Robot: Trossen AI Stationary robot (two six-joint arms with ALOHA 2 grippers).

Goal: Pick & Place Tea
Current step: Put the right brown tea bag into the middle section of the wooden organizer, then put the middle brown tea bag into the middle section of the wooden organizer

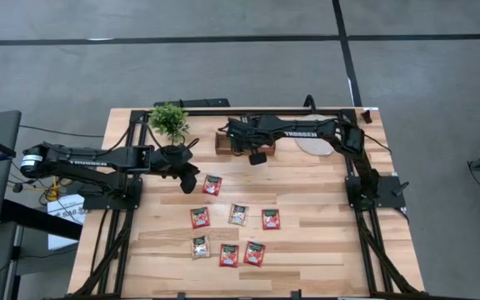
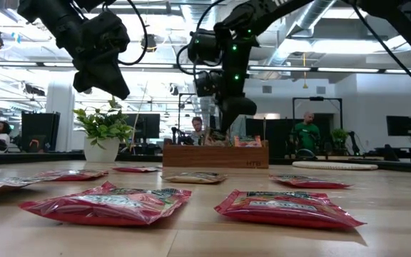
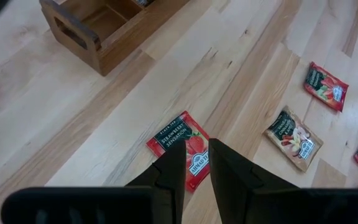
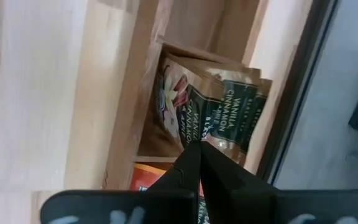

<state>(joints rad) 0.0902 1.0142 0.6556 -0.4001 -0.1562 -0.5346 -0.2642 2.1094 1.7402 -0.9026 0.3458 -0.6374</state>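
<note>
Brown vanilla-cinnamon tea packets (image 4: 216,112) sit in the wooden tea box (image 1: 226,140); my arm hides most of it from above. Seven more sachets lie spread mid-surface (image 1: 323,250) with open wood around them. My right tool (image 4: 199,149) hangs over the box, pinched closed on a vanilla-cinnamon packet. My left tool (image 3: 196,155), fingers barely apart, hovers above the red strawberry tea sachet (image 3: 182,148), holding nothing.

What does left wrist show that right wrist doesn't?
Left wrist only: a Strawberry Sensation packet flat on the table below the left gripper, a beige packet and more red packets beyond. Right wrist only: vanilla cinnamon packets standing in a box compartment, with the right gripper over them, fingers together. Both: the wooden box.
</note>
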